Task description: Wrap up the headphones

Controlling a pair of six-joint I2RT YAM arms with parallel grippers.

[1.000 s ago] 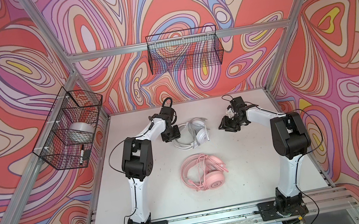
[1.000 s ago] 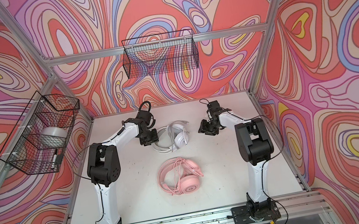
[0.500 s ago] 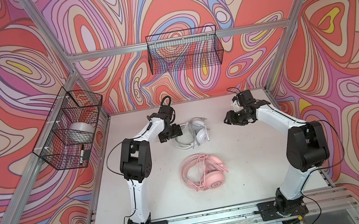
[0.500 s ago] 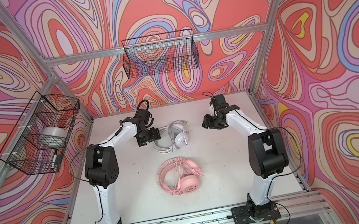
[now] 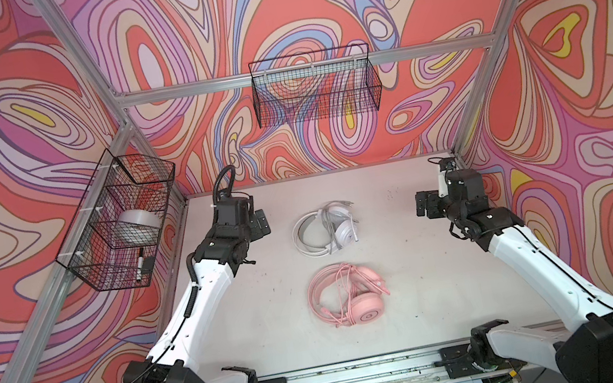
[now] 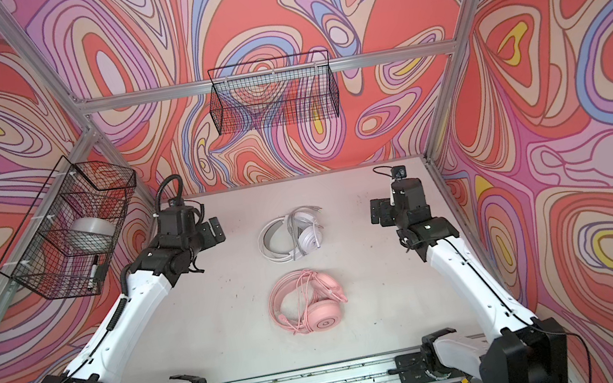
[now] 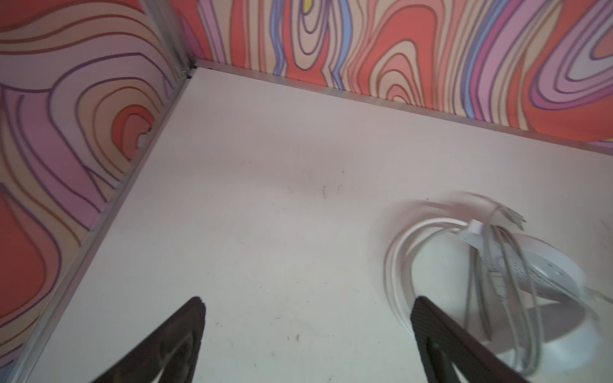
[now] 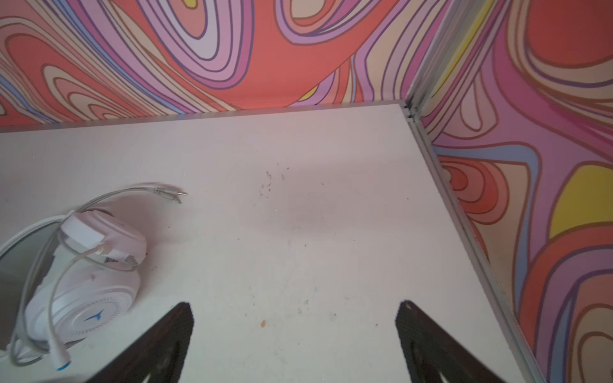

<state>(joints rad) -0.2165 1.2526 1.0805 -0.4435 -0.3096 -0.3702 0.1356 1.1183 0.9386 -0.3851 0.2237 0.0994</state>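
Fingers (image 7: 179, 331) of left gripper (image 7: 308, 300), right gripper (image 8: 294, 303) wide apart, empty.

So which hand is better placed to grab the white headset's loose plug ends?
Right, probably: the plug ends stick out on the side of the open right hand; the left hand would have to cross the headband.
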